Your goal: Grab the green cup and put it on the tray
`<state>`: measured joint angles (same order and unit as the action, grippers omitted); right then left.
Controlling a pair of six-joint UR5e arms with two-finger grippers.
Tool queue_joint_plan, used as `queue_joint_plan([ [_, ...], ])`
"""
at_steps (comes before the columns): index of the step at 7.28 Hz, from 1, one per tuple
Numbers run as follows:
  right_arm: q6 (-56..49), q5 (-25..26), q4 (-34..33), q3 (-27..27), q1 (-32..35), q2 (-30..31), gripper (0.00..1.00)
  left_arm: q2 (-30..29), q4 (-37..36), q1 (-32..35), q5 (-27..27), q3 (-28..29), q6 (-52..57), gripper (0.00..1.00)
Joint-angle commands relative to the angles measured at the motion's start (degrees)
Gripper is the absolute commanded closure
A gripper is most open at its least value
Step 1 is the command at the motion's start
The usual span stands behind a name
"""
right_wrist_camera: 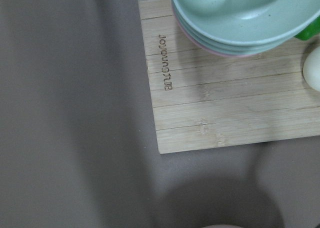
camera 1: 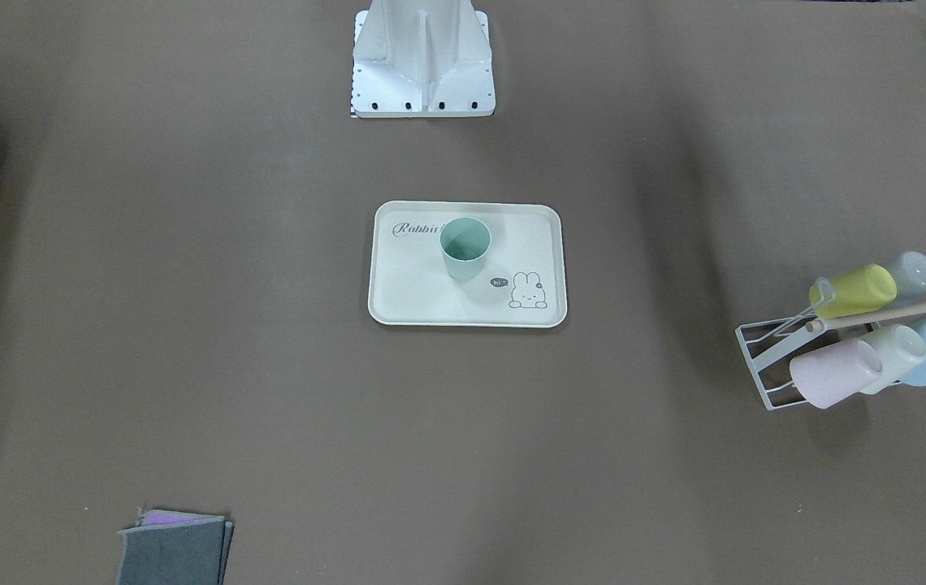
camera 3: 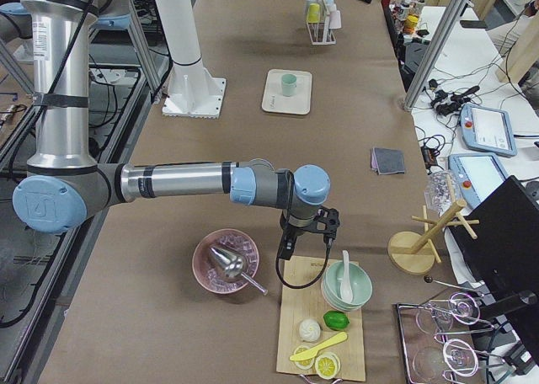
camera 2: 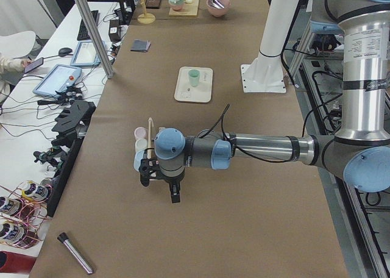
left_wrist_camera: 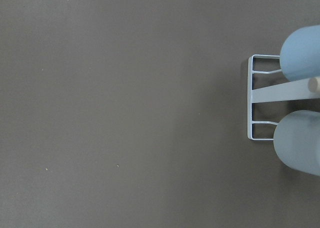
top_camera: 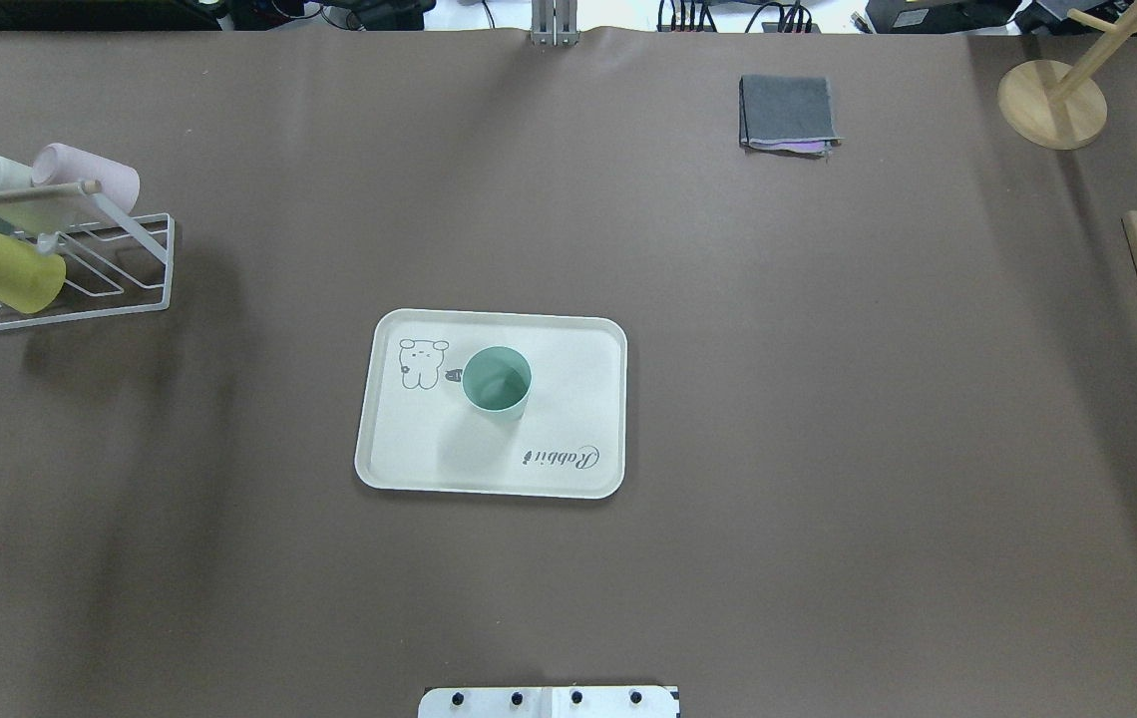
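The green cup (camera 1: 465,248) stands upright on the cream tray (camera 1: 430,302) at mid-table, between the "Rabbit" script and the bunny drawing. It shows the same way in the overhead view, cup (top_camera: 497,381) on tray (top_camera: 409,449). Nothing holds the cup. My left gripper (camera 2: 174,194) shows only in the left side view, far from the tray beside the cup rack; it is open. My right gripper (camera 3: 286,251) shows only in the right side view, over the wooden board's edge; it is open too. Neither wrist view shows fingers.
A white wire rack (top_camera: 130,289) with several pastel cups lies at my left end of the table. A folded grey cloth (top_camera: 788,112), a wooden stand (top_camera: 1052,100) and a wooden board (right_wrist_camera: 210,103) with stacked bowls (right_wrist_camera: 240,23) are at my right end. A pink bowl (camera 3: 226,262) sits beside the board.
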<state>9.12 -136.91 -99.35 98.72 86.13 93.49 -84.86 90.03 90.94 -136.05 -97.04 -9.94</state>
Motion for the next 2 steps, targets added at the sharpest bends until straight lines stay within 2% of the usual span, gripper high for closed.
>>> queue_joint_plan([
  [1,-0.07,-0.11,-0.06,-0.02,0.0,-0.06,0.0,0.3,-0.03,-0.06,0.08,0.53,0.19,0.01],
  [2,-0.07,-0.11,0.03,0.07,0.0,-0.06,0.0,0.22,0.14,0.02,-0.01,1.67,0.36,0.01],
])
